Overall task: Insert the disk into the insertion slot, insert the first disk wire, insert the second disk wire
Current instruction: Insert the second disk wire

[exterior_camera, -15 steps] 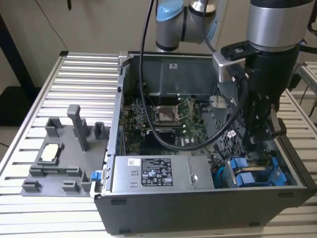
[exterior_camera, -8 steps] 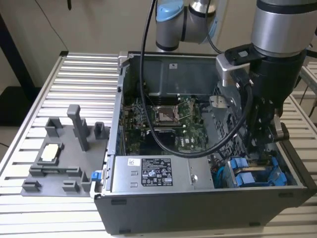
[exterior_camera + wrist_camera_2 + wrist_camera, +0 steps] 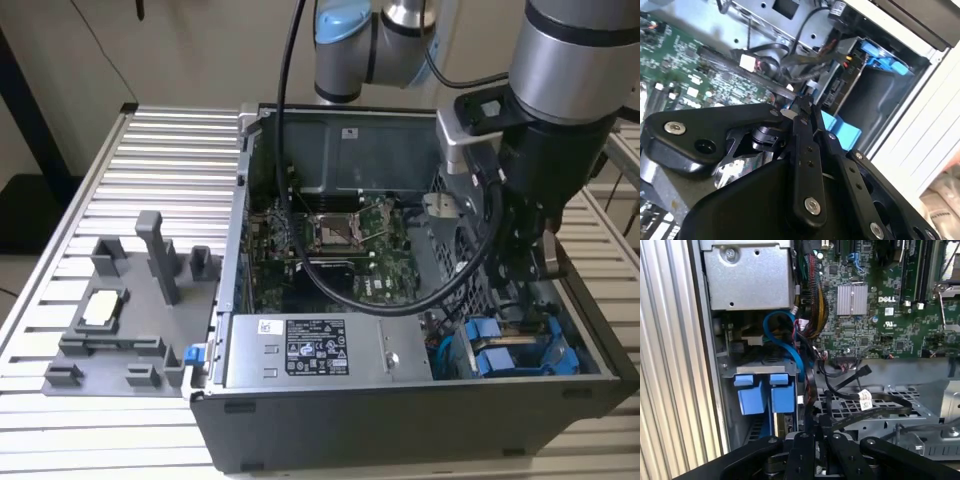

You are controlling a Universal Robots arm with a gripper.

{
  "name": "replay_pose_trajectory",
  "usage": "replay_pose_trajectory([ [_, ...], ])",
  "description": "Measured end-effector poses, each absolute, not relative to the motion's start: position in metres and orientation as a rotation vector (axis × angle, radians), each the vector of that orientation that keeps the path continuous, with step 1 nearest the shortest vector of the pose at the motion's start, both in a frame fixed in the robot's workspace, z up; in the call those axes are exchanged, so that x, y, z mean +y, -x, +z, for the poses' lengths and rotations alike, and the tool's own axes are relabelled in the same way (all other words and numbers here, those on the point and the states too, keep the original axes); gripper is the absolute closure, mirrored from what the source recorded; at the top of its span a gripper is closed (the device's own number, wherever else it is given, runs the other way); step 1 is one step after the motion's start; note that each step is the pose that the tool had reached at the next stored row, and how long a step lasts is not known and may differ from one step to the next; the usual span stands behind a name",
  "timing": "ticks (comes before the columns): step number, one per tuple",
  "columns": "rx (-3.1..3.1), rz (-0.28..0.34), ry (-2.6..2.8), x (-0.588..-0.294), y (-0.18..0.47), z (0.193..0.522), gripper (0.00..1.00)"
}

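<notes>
The end effector (image 3: 802, 107) is lowered into the open case (image 3: 330, 420), near the slot (image 3: 520, 350). In the second wrist view its fingers (image 3: 805, 150) stand nearly together, narrow, pinching a black wire (image 3: 810, 65). The disk (image 3: 762, 392) sits in the slot, its blue carrier showing in the first wrist view. That view also shows the motherboard (image 3: 875, 315) and a blue cable (image 3: 785, 335). The exterior view shows a grey fixture (image 3: 130, 310) on the bench (image 3: 150, 150) at its left, and a labelled power supply (image 3: 320, 350).

Blue cable (image 3: 785, 335) loops above blue plastic fittings (image 3: 765, 392), beside the green motherboard (image 3: 875, 305).
</notes>
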State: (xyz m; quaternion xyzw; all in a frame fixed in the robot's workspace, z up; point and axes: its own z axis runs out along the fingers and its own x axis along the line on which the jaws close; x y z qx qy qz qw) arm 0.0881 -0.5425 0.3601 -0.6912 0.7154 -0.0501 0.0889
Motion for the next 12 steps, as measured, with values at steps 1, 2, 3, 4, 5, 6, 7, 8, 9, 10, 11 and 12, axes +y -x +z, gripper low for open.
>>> replay_pose_trajectory([
  [1,2.128,-0.142,2.055,-0.544,-0.089,0.36,0.84],
  [2,2.13,-0.139,2.057,-0.545,-0.09,0.36,0.84],
  [3,2.133,-0.134,2.059,-0.547,-0.091,0.36,0.84],
  [4,2.135,-0.13,2.061,-0.549,-0.092,0.36,0.84],
  [5,2.137,-0.125,2.063,-0.55,-0.093,0.36,0.84],
  [6,2.139,-0.121,2.064,-0.551,-0.094,0.36,0.84],
  [7,2.141,-0.117,2.066,-0.553,-0.096,0.36,0.84],
  [8,2.143,-0.113,2.067,-0.554,-0.097,0.36,0.84],
  [9,2.145,-0.109,2.069,-0.556,-0.098,0.36,0.84],
  [10,2.147,-0.106,2.07,-0.557,-0.099,0.36,0.84],
  [11,2.148,-0.102,2.072,-0.558,-0.1,0.36,0.84],
  [12,2.15,-0.099,2.073,-0.56,-0.102,0.36,0.84],
])
